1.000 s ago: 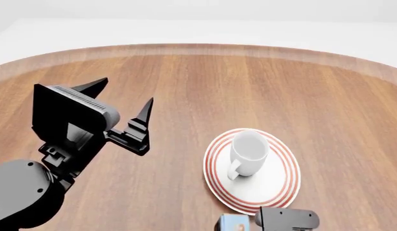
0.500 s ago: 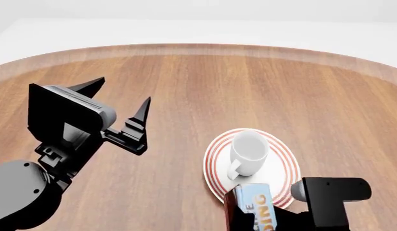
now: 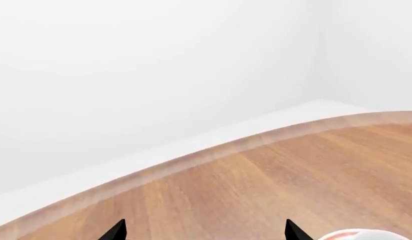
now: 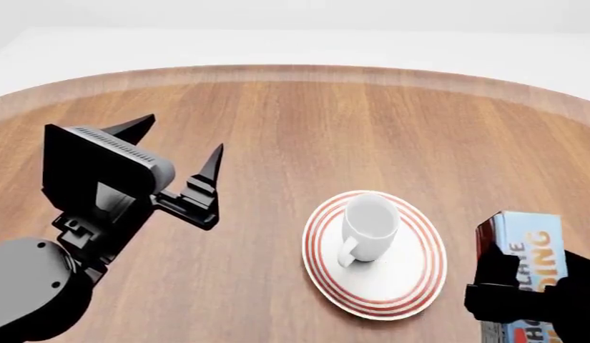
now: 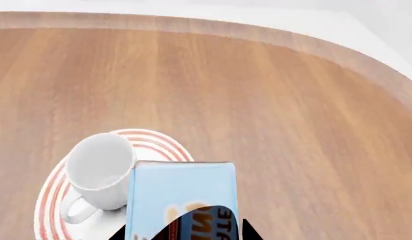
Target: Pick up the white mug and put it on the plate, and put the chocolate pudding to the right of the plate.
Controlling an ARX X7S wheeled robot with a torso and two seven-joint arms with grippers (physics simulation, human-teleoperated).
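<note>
The white mug stands upright on the plate with red rings, handle toward me; both also show in the right wrist view, mug and plate. My right gripper is shut on the chocolate pudding, a light blue box with orange lettering, held in the air just right of the plate. The box fills the lower middle of the right wrist view. My left gripper is open and empty, held above the table well left of the plate.
The wooden table has a pale rim at the far side, with white floor beyond. The left wrist view shows the table's edge and a white wall.
My right gripper has risen from the near edge with the pudding box and carried it rightward, from in front of the plate to its right side. The left arm has barely moved.
</note>
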